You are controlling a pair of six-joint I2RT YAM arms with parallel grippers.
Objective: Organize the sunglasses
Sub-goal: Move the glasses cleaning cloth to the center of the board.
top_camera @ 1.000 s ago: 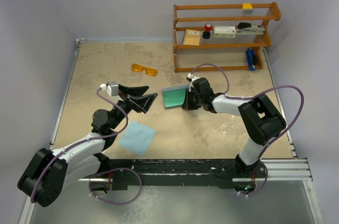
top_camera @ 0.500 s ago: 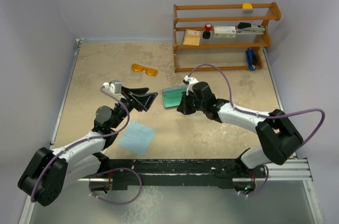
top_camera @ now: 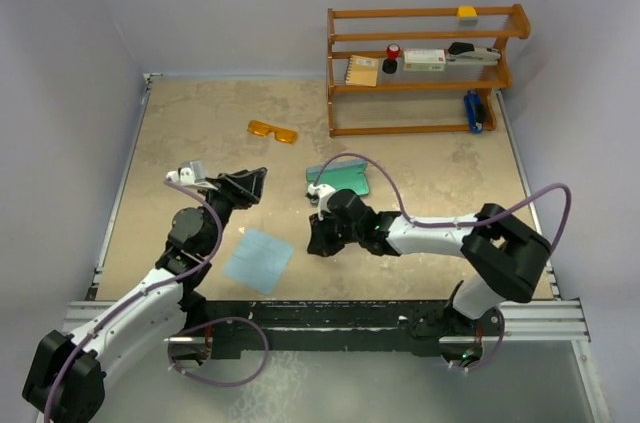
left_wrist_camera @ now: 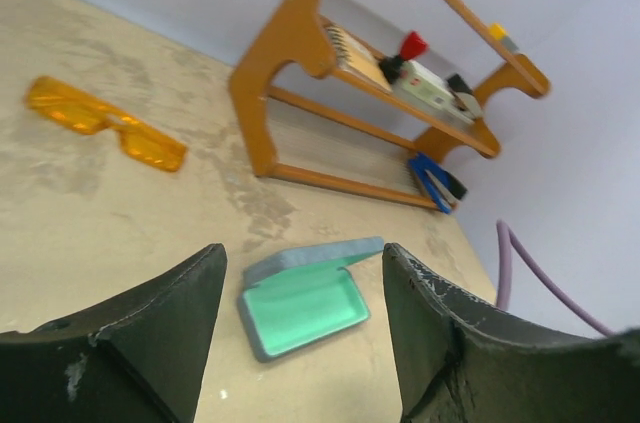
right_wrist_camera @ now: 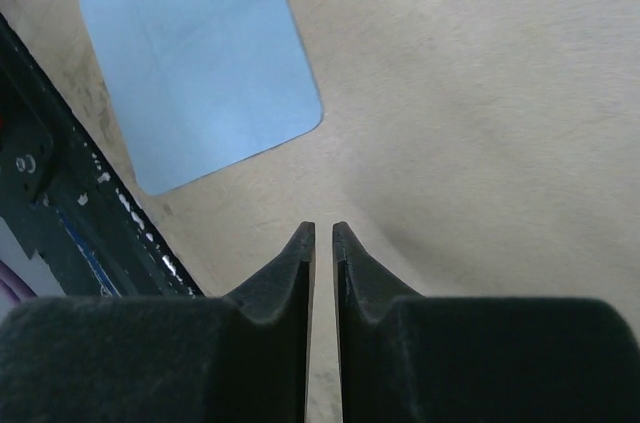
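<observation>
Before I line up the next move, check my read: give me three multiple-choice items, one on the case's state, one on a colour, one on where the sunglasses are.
1. The case is: A) shut; B) open and empty; C) open with glasses inside.
2. The cloth is: A) red; B) white; C) light blue.
3. The sunglasses lie: A) in the case; B) on the cloth; C) on the bare table, left of the shelf in the top view.
Answers: 1 B, the left wrist view shows the lid up and the teal inside bare. 2 C, it is pale blue in the top and right wrist views. 3 C, they lie apart from case and cloth.
</observation>
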